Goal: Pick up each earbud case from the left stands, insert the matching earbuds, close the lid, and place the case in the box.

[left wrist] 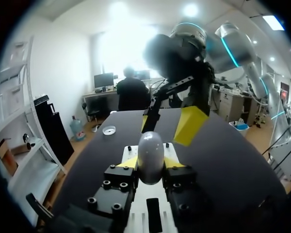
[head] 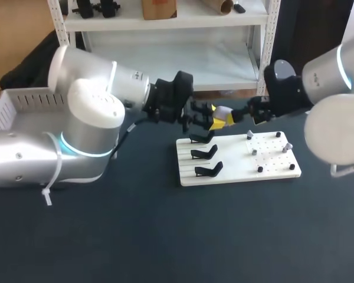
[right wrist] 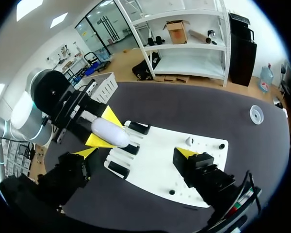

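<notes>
Your left gripper (left wrist: 151, 163) is clamped on the earbud case (left wrist: 151, 148), with one yellow tip against each flank and the rounded white shell standing up out of the fingers. It holds the case in the air above the white board (head: 236, 172), probably so that the exposed end faces your other arm. Your right gripper (right wrist: 137, 152) sits opposite, its fingers spread wide and gripping nothing, just short of the case.

Below, the three black stands (head: 203, 153) on the board's left half are bare. The small pieces (head: 255, 151) on its right half are likely the earbuds, though they are too small to be sure. The box (head: 12, 106) lies well apart, behind your left arm.

The left wrist view shows the grip on both flanks, which the head view hides. The right wrist view shows how wide your right fingers stand. No view tells me whether the lid is open.
</notes>
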Controlling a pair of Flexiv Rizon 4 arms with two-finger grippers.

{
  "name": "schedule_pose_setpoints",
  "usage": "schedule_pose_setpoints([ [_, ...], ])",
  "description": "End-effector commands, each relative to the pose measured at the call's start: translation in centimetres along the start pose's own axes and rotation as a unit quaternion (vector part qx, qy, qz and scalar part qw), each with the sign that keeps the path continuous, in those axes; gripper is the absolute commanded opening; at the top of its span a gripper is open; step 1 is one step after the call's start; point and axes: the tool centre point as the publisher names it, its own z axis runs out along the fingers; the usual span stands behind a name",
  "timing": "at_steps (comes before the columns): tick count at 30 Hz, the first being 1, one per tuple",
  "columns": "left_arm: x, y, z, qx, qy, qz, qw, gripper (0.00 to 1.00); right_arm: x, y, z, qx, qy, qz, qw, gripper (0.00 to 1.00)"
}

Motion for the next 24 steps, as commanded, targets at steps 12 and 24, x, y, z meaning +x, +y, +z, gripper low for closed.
schedule_pose_setpoints([
  [12,0.3,-1.9,-0.3,0.013,-0.019,0.002,1.0,0.0,-1.1,-0.8,-1.4,0.028,-0.011,-0.009,1.0,1.0],
  [24,0.2,-1.1,-3.3,0.031,-0.135,-0.025,0.99,0.0,4.1,-6.6,-4.5,0.192,0.082,-0.034,0.977,1.0],
])
